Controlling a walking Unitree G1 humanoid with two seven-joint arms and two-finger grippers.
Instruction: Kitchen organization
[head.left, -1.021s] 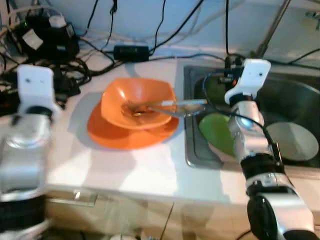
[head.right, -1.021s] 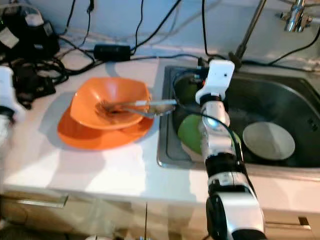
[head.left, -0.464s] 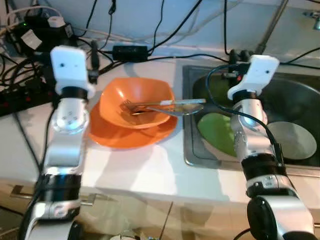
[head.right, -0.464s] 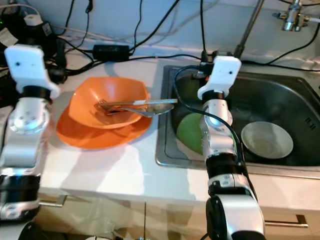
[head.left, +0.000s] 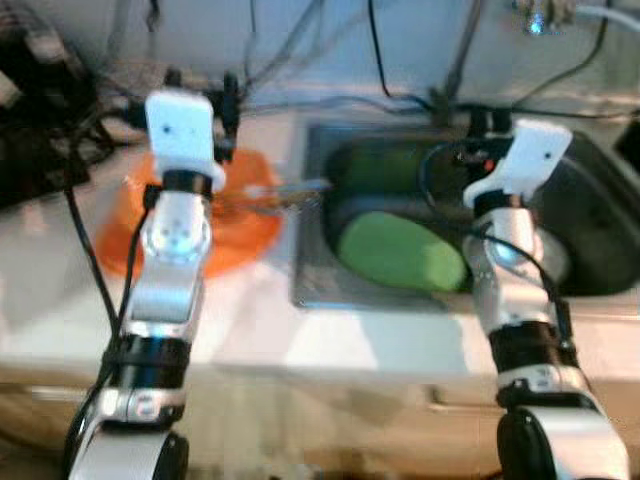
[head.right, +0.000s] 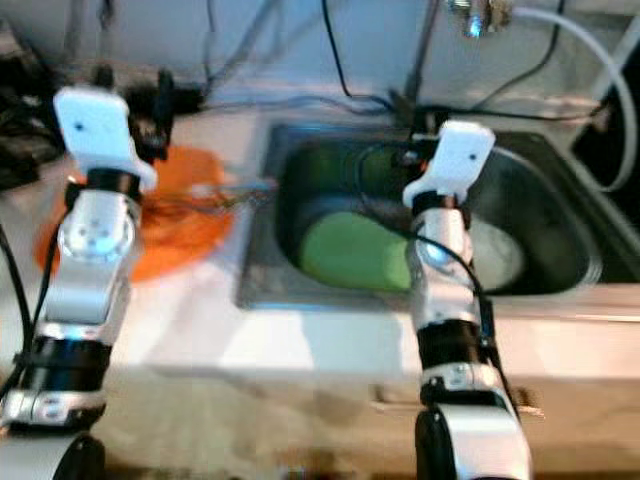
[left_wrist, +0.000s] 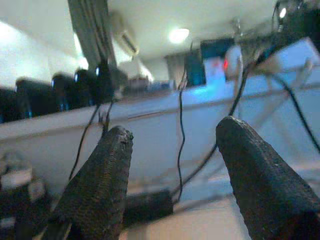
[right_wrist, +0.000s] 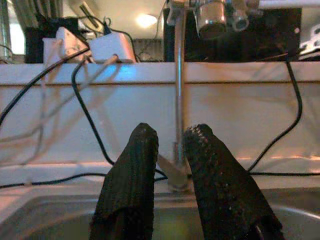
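An orange bowl on an orange plate sits on the white counter left of the sink, blurred, with a spoon handle reaching toward the sink. A green plate lies in the sink, and a pale plate lies beyond it, partly behind my right arm. My left gripper is raised above the orange dishes, open, with nothing between its fingers, and faces the back wall. My right gripper is held over the sink, shut on nothing, and points at the faucet pipe.
Black cables and power adapters clutter the counter at the back left. The faucet and a white hose stand behind the sink. The counter's front edge runs below both arms.
The whole picture has shifted left and blurred, so the camera has moved. My left arm has risen from the low left to above the orange dishes. The right arm stays over the sink.
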